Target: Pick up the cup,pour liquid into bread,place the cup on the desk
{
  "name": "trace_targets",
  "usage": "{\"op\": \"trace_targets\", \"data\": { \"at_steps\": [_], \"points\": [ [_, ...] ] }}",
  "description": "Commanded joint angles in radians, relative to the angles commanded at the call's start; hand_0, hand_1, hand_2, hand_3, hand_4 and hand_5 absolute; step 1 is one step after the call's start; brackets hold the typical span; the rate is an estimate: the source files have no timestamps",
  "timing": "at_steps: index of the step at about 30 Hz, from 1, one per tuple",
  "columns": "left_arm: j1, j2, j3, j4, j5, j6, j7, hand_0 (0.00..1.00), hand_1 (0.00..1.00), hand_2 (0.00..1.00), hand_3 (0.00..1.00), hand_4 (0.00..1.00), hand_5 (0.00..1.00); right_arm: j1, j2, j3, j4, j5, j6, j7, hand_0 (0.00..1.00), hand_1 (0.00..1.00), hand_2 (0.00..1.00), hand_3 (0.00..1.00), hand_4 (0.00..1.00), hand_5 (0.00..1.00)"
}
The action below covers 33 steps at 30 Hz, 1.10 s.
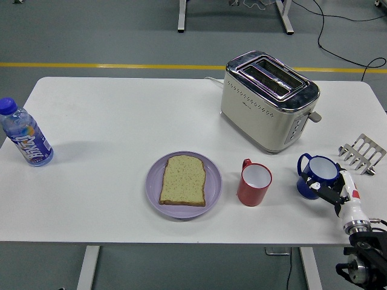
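A blue cup [318,173] with a handle on its left side stands upright on the white table [121,115] at the right. My right hand [323,192] comes in from the lower right corner. Its fingers [331,196] are on both sides of the cup, closing around it. A slice of bread [183,179] lies flat on a purple plate [153,192] at the middle front. Between the plate and the blue cup stands a red cup [254,183], white inside. My left arm is out of view.
A cream and chrome toaster [268,99] sits behind the cups. A small metal toast rack [363,154] is at the right edge. A water bottle [25,140] with a blue cap stands far left.
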Motion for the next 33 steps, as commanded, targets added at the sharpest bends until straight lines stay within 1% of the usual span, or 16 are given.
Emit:
{"op": "trace_targets", "data": {
  "at_steps": [2, 3, 8, 9, 14, 15, 20, 21, 26, 27, 29, 32, 33],
  "points": [
    [0.000, 0.000, 0.000, 0.000, 0.000, 0.000, 0.000, 0.690, 0.756, 0.773, 0.611, 0.396, 0.998, 0.000, 0.000, 0.000, 0.000, 0.003, 0.000, 0.003, 0.697, 0.593, 0.645, 0.661, 0.796, 0.002],
    [0.000, 0.000, 0.000, 0.000, 0.000, 0.000, 0.000, 0.690, 0.756, 0.773, 0.611, 0.396, 0.998, 0.000, 0.000, 0.000, 0.001, 0.005, 0.000, 0.004, 0.659, 0.546, 0.608, 0.613, 0.770, 0.002],
    [0.000, 0.000, 0.001, 0.000, 0.000, 0.000, 0.000, 0.690, 0.756, 0.773, 0.611, 0.396, 0.998, -0.002, 0.000, 0.003, 0.004, 0.013, 0.002, 0.008, 0.659, 0.546, 0.608, 0.613, 0.770, 0.002],
    [0.000, 0.000, 0.000, 0.000, 0.001, 0.000, 0.000, 0.690, 0.756, 0.773, 0.611, 0.396, 0.998, -0.003, 0.000, 0.006, 0.006, 0.016, 0.002, 0.009, 0.621, 0.520, 0.570, 0.599, 0.762, 0.002],
    [0.001, -0.001, -0.001, 0.000, 0.001, 0.000, 0.001, 0.690, 0.756, 0.773, 0.611, 0.396, 0.998, -0.005, 0.000, 0.013, 0.013, 0.019, 0.003, 0.011, 0.621, 0.520, 0.570, 0.599, 0.762, 0.002],
    [0.001, -0.001, -0.001, 0.000, 0.002, 0.000, 0.001, 0.690, 0.756, 0.773, 0.611, 0.396, 0.998, -0.006, -0.001, 0.017, 0.016, 0.019, 0.004, 0.010, 0.586, 0.494, 0.546, 0.582, 0.761, 0.002],
    [0.001, -0.001, 0.001, 0.000, 0.000, 0.000, 0.000, 0.690, 0.756, 0.773, 0.611, 0.396, 0.998, -0.010, -0.002, 0.026, 0.030, 0.019, 0.006, 0.009, 0.586, 0.494, 0.546, 0.582, 0.761, 0.002],
    [0.001, -0.001, 0.002, 0.000, -0.001, 0.000, 0.000, 0.690, 0.756, 0.773, 0.611, 0.396, 0.998, -0.011, -0.003, 0.029, 0.035, 0.019, 0.006, 0.009, 0.524, 0.452, 0.526, 0.576, 0.749, 0.002],
    [0.000, 0.000, 0.004, -0.001, -0.005, 0.000, -0.001, 0.690, 0.756, 0.773, 0.611, 0.396, 0.998, -0.018, -0.009, 0.037, 0.060, 0.018, 0.009, 0.005, 0.524, 0.452, 0.526, 0.576, 0.749, 0.002],
    [0.000, 0.000, 0.004, -0.001, -0.005, -0.001, -0.001, 0.690, 0.756, 0.773, 0.611, 0.396, 0.998, -0.019, -0.010, 0.037, 0.063, 0.018, 0.009, 0.004, 0.491, 0.446, 0.525, 0.571, 0.735, 0.002],
    [0.001, 0.000, 0.004, -0.001, -0.005, -0.001, -0.001, 0.690, 0.756, 0.773, 0.611, 0.396, 0.998, -0.021, -0.012, 0.039, 0.074, 0.016, 0.010, 0.002, 0.491, 0.446, 0.525, 0.571, 0.735, 0.002],
    [0.002, 0.000, 0.004, -0.001, -0.005, 0.000, -0.002, 0.690, 0.756, 0.773, 0.611, 0.396, 0.998, -0.027, -0.017, 0.046, 0.104, 0.010, 0.003, -0.016, 0.491, 0.446, 0.525, 0.571, 0.735, 0.002],
    [0.002, 0.000, 0.003, -0.001, -0.004, 0.000, -0.002, 0.690, 0.756, 0.773, 0.611, 0.396, 0.998, -0.029, -0.020, 0.049, 0.117, 0.002, -0.004, -0.024, 0.455, 0.432, 0.524, 0.536, 0.730, 0.002]
  ]
}}
